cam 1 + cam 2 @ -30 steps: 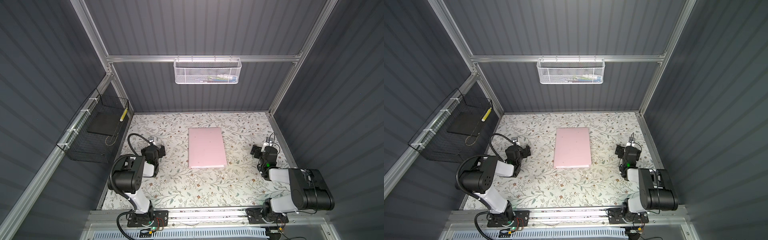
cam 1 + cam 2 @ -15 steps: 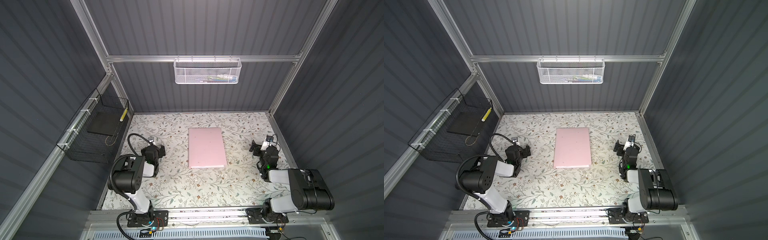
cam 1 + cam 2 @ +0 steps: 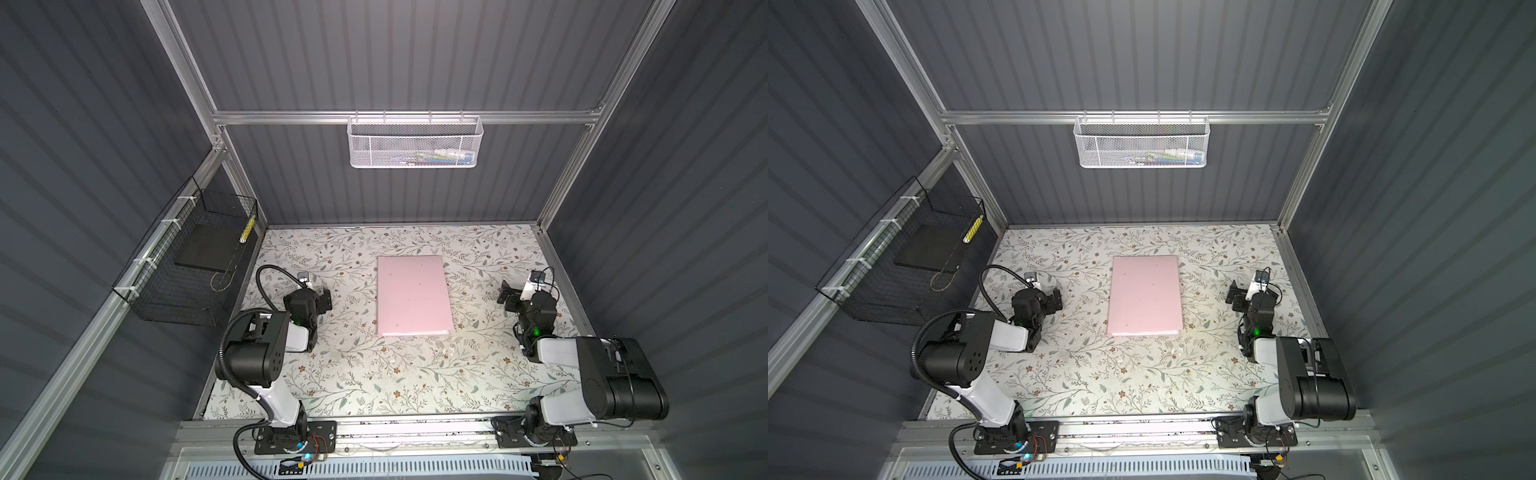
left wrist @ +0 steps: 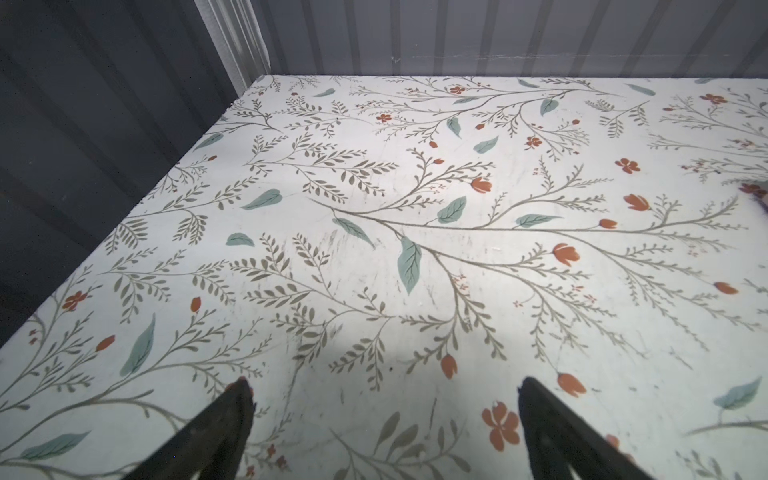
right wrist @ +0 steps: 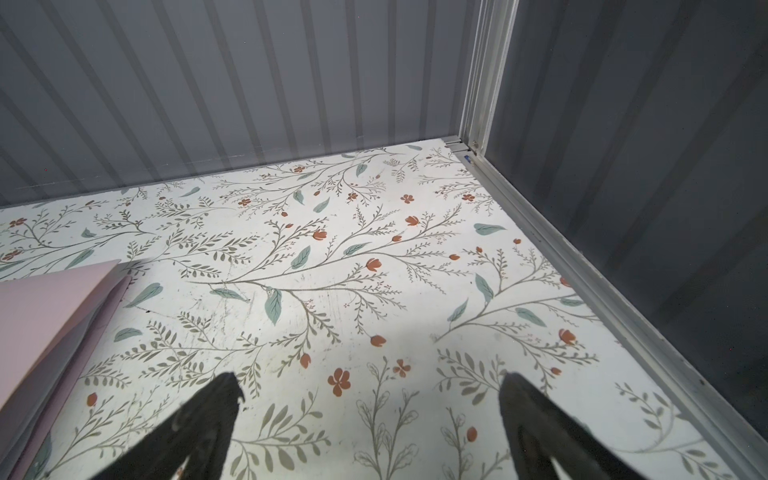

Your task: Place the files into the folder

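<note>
On the floral-patterned bench (image 3: 374, 374), the open right end effector (image 3: 506, 297) has risen slightly beside the closed, thin pale pink folder (image 3: 411, 293), white paper files (image 3: 419, 332) peeking from it, seemingly filed; the left end effector (image 3: 325, 300) gapes empty

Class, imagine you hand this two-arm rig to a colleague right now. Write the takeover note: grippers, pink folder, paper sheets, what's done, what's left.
Left gripper: open, empty, over the bare floral table, left of the folder.
Right gripper: open, empty, right of the folder.
Thin pale pink folder: lies shut mid-table; its cover stands slightly raised on the right gripper's side.
White paper sheets: inside, with only a strip of edge showing at the folder's near end.
Done: sheets appear filed; no loose ones in view.
Left: probably nothing; perhaps press the cover flat.
</note>
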Available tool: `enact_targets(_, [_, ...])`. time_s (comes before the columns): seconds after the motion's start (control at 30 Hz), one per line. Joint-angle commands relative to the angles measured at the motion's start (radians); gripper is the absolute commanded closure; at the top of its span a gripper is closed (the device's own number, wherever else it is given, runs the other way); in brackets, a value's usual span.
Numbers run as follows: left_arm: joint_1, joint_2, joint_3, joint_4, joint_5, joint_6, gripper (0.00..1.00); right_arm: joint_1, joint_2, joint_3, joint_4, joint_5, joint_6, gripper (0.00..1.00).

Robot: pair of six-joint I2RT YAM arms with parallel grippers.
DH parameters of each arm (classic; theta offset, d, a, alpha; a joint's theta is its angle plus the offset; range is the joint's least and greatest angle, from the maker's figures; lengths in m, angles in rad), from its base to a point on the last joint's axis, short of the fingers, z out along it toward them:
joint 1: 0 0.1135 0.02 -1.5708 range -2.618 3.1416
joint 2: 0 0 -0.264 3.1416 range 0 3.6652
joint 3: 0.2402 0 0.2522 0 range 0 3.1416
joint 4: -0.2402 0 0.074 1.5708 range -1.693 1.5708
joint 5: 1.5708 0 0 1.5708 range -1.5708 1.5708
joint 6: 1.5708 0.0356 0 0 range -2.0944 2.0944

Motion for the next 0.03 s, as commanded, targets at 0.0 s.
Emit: enact_targets(0.0, [0.004,-0.001,0.003,0.014,0.02,0.025,0.0,-0.003,0.001,0.006,0.016,-0.012,-0.002,0.01])
